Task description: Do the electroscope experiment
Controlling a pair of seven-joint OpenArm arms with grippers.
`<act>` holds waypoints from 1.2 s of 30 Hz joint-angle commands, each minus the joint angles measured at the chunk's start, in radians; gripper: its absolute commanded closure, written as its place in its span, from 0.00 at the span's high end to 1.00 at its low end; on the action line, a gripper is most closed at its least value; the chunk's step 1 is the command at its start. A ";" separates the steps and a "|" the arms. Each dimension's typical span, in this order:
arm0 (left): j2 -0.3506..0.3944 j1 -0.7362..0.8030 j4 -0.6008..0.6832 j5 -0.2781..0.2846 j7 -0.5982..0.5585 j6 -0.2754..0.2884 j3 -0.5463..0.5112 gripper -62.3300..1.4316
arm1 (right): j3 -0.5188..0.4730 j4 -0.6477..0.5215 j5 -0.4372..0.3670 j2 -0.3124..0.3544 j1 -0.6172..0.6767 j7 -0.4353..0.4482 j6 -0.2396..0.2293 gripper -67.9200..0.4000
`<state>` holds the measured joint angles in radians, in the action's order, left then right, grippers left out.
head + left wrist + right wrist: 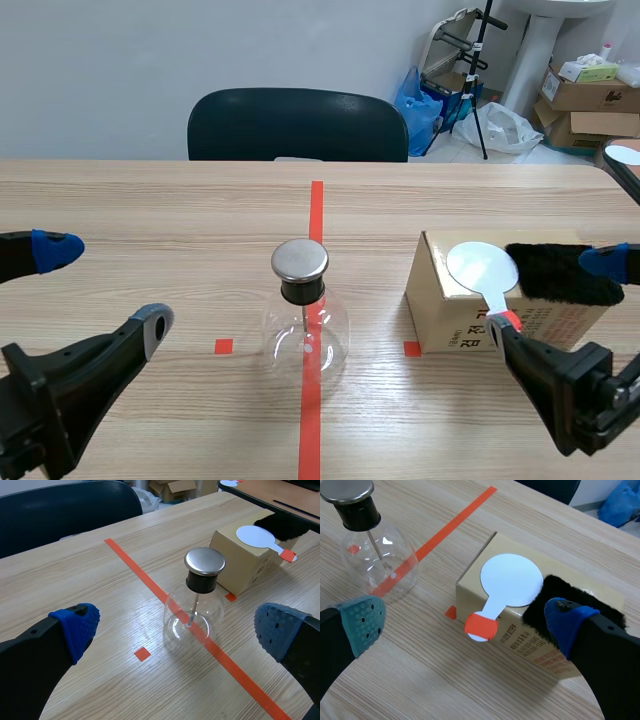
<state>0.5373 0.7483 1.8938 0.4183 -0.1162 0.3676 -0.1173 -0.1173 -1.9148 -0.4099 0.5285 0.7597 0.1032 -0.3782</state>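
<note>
Step in hand, by judgement: the opening stage, since no tool is being held yet. The flask (305,335) is standing upright on the table (150,220), over the tape line (316,210), with its metal cap (299,260) in place. The box (440,300) is sitting at the flask's 3 o'clock, apart from it. The paddle (482,268) is lying flat on the box top, its handle (494,303) overhanging toward 6 o'clock. The fur (560,273) is lying at the paddle's 3 o'clock, close against the disc.

The left gripper (103,285) is hovering at the flask's 9 o'clock, released and empty. The right gripper (555,292) is hanging over the box with its fingers spread — grasping neither tool.

Next move, as judged: the right gripper is needing to clench on the fur or the handle — then rubbing, then paddle to cap.
</note>
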 commanded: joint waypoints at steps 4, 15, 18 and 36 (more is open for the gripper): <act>-0.005 0.002 0.022 0.004 -0.014 0.001 -0.005 1.00 | -0.002 -0.014 -0.013 0.006 -0.009 0.014 0.003 1.00; -0.005 0.002 0.022 0.004 -0.014 0.001 -0.005 1.00 | -0.002 -0.014 -0.013 0.006 -0.009 0.014 0.003 1.00; -0.005 0.002 0.022 0.004 -0.014 0.001 -0.005 1.00 | -0.002 -0.014 -0.010 0.006 -0.009 0.015 0.003 1.00; -0.005 0.002 0.022 0.004 -0.014 0.001 -0.005 1.00 | -0.002 -0.015 0.370 -0.012 0.081 0.143 0.139 1.00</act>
<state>0.5373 0.7483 1.8938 0.4164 -0.1162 0.3676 -0.1173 -0.1173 -1.9148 -0.0448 0.5224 0.8406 0.2356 -0.2489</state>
